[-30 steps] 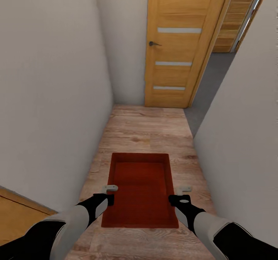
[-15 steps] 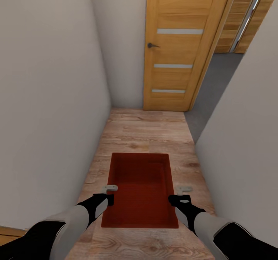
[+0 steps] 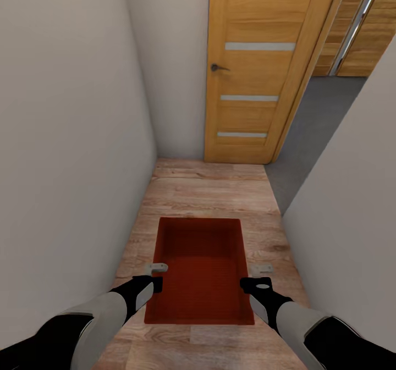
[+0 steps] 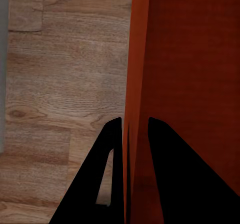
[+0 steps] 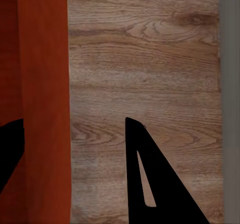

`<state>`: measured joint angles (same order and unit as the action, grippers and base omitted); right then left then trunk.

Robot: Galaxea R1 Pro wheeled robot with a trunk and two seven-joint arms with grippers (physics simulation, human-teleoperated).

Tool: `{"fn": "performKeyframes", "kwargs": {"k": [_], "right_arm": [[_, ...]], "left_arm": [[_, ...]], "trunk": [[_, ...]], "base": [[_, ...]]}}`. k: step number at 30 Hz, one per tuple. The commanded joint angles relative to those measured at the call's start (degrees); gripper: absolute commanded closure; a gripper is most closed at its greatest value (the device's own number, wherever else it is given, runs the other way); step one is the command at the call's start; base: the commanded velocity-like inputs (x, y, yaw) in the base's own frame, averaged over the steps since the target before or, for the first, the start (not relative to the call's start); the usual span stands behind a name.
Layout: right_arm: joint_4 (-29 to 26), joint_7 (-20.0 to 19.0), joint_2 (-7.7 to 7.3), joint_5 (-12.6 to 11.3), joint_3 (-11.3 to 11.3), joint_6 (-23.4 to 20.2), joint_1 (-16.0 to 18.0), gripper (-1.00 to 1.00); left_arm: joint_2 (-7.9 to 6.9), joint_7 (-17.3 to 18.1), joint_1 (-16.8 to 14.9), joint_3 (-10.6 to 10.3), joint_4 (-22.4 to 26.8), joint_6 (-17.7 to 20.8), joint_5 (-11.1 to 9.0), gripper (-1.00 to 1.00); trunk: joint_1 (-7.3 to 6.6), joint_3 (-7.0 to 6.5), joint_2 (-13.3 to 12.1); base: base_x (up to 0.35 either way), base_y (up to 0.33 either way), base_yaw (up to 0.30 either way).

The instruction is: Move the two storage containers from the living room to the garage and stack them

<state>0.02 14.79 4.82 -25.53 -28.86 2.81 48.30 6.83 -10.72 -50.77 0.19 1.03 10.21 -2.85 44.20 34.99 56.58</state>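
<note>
One orange-red storage container [image 3: 201,265] hangs level above the light wood-plank floor [image 3: 209,188] of a narrow corridor, between my two arms. My left gripper [image 3: 158,276] is shut on its left wall; in the left wrist view the two fingers [image 4: 112,149] pinch the thin orange wall [image 4: 137,59]. My right gripper [image 3: 257,276] straddles the right wall. In the right wrist view that gripper [image 5: 75,120] stands open, the container's wall [image 5: 42,59] lying by one finger and the other finger well clear of it. The container is empty.
White walls close in on the left [image 3: 66,139] and right [image 3: 352,205]. An orange-brown wooden door [image 3: 258,67] with glass slits stands open at the corridor's end. To its right an opening leads onto a grey floor [image 3: 324,117].
The whole view has shifted: I have rolled forward, the right-hand opening shows more, and a wooden edge at lower left has left the picture. Container and grippers keep their places in the view.
</note>
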Motion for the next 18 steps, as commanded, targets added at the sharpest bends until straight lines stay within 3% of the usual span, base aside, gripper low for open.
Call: {"fn": "performKeyframes", "kwargs": {"k": [1,18], "right_arm": [[0.1,0.2,0.01,-0.7,-0.4,0.3,0.0,1.00],[0.1,0.2,0.01,-0.7,-0.4,0.3,0.0,1.00]], "left_arm": [[0.00,-0.4,0.0,-0.6,0.1,0.3,0.0,1.00],[-0.02,-0.4,0.0,-0.6,0.1,0.3,0.0,1.00]], "trunk": [[0.04,0.04,0.0],[0.04,0.04,0.0]], "base": [[0.322,0.000,0.000],[0.322,0.000,0.000]]}}
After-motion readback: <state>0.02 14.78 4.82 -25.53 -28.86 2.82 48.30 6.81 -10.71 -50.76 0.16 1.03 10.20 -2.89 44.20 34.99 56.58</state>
